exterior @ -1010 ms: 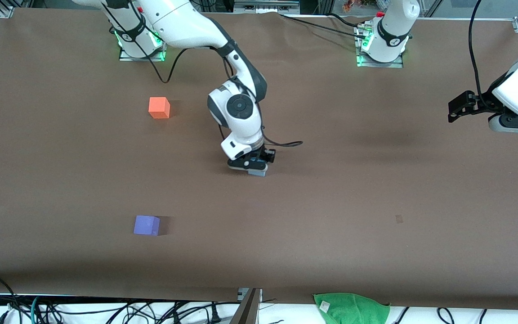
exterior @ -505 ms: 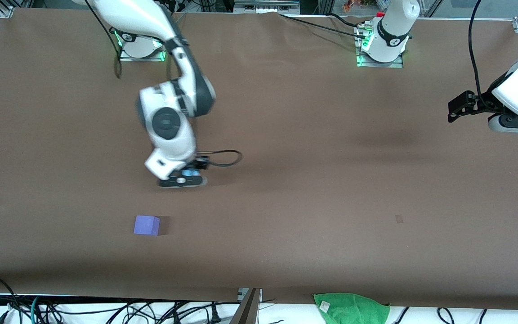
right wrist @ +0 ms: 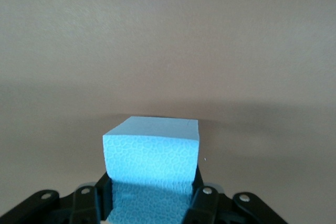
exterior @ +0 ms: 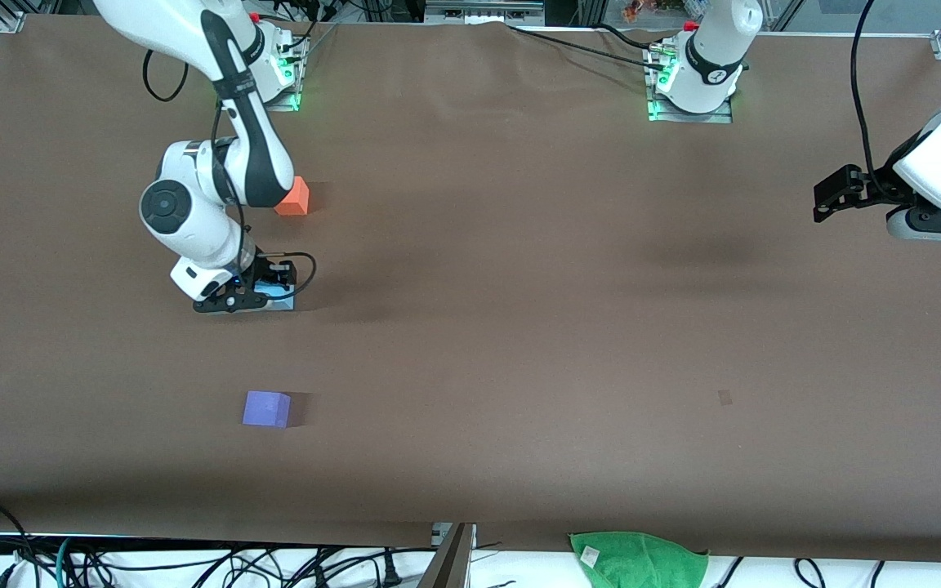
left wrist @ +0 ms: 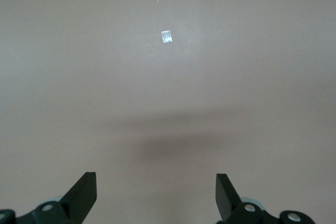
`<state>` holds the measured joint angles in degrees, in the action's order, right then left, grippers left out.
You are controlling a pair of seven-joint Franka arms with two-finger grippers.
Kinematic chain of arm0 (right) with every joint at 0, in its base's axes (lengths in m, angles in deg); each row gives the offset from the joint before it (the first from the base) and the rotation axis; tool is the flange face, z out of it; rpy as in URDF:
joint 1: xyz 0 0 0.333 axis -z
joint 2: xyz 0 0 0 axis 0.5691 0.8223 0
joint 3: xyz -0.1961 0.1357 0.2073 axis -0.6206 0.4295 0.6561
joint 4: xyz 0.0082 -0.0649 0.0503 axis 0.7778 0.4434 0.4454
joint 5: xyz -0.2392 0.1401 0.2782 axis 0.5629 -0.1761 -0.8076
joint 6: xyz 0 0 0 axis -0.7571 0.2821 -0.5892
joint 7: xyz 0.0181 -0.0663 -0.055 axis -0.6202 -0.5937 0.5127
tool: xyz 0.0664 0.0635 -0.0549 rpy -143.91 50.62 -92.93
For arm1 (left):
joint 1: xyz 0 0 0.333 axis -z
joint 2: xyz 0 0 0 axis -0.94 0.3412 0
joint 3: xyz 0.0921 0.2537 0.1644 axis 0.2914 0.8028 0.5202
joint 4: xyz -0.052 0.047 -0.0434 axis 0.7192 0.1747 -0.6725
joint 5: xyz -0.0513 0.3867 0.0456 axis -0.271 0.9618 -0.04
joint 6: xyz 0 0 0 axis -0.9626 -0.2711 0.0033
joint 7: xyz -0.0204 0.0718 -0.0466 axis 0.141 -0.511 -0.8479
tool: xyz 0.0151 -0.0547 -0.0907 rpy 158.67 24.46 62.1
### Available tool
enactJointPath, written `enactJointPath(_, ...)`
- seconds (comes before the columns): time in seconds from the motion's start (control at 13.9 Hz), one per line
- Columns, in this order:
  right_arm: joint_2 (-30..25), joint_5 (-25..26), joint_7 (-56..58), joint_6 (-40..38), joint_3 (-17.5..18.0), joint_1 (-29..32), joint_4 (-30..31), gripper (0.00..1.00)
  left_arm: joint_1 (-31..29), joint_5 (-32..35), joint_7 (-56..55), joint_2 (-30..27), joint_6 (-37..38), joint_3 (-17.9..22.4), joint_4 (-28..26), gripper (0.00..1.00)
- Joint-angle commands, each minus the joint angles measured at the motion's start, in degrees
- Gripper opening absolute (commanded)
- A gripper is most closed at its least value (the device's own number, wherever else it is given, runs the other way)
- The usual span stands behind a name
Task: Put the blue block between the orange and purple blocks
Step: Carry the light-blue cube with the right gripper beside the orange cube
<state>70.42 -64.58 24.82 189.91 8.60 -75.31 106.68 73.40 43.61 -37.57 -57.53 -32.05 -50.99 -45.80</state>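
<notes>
My right gripper (exterior: 243,300) is shut on the blue block (exterior: 281,303), low over the table between the orange block (exterior: 297,196) and the purple block (exterior: 266,408). In the right wrist view the sky-blue block (right wrist: 152,148) fills the gap between the fingers of the right gripper (right wrist: 152,195). The right arm's elbow hides part of the orange block. The purple block lies nearer the front camera, apart from the gripper. My left gripper (exterior: 828,196) waits at the left arm's end of the table. It stands open (left wrist: 156,182) with nothing between its fingers.
A green cloth (exterior: 638,559) lies at the table's front edge, with cables beside it. A small tape mark (exterior: 724,398) sits on the brown table top and also shows as the tape mark (left wrist: 167,36) in the left wrist view.
The right arm has swung from the table's middle toward its own end, carrying the blue block to between the orange and purple blocks. The left arm has not moved.
</notes>
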Motion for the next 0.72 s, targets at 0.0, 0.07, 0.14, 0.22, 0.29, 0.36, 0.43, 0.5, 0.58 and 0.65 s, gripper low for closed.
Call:
enactJointPath(0.0,0.02,-7.04,7.55,0.93,0.33,0.81,0.91,0.18,0.35,-0.54,-0.38,-0.95,-0.31,0.37,-1.02,1.00)
enactJointPath(0.07,0.63,-8.02,7.74,1.36,0.33,0.81,0.73,0.19,0.43,-0.54,-0.38,-0.95,-0.31,0.37,-1.02,1.00)
enactJointPath(0.14,1.33,-8.38,7.74,2.67,0.41,0.81,0.65,0.19,0.43,-0.45,-0.38,-0.95,-0.31,0.28,-1.02,1.00)
enactJointPath(0.22,2.38,-8.38,7.74,3.99,0.50,0.81,0.38,0.19,0.43,-0.45,-0.38,-0.95,-0.31,0.28,-1.02,1.00)
enactJointPath(0.29,3.26,-8.38,7.83,4.96,0.59,0.90,-0.05,0.19,0.35,-0.54,-0.38,-0.95,-0.31,0.37,-1.02,1.00)
enactJointPath(0.36,3.71,-8.47,7.83,5.23,0.59,0.98,-0.32,0.19,0.35,-0.54,-0.38,-0.95,-0.14,0.28,-1.02,1.00)
enactJointPath(0.43,3.71,-9.34,7.83,5.23,0.68,0.98,-0.41,0.19,0.35,-0.54,-0.47,-0.95,0.04,0.37,-1.02,1.00)
enactJointPath(0.5,3.97,-10.39,7.91,5.23,0.77,0.81,-0.41,0.20,0.35,-0.54,-0.47,-1.03,0.22,0.37,-1.02,1.00)
enactJointPath(0.58,4.58,-10.92,7.91,5.23,1.11,0.63,-0.32,0.21,0.35,-0.54,-0.47,-1.03,0.39,0.37,-1.02,1.00)
enactJointPath(0.65,4.94,-11.28,7.91,5.23,1.12,0.63,-0.41,0.21,0.35,-0.54,-0.56,-1.03,0.65,0.28,-1.02,1.00)
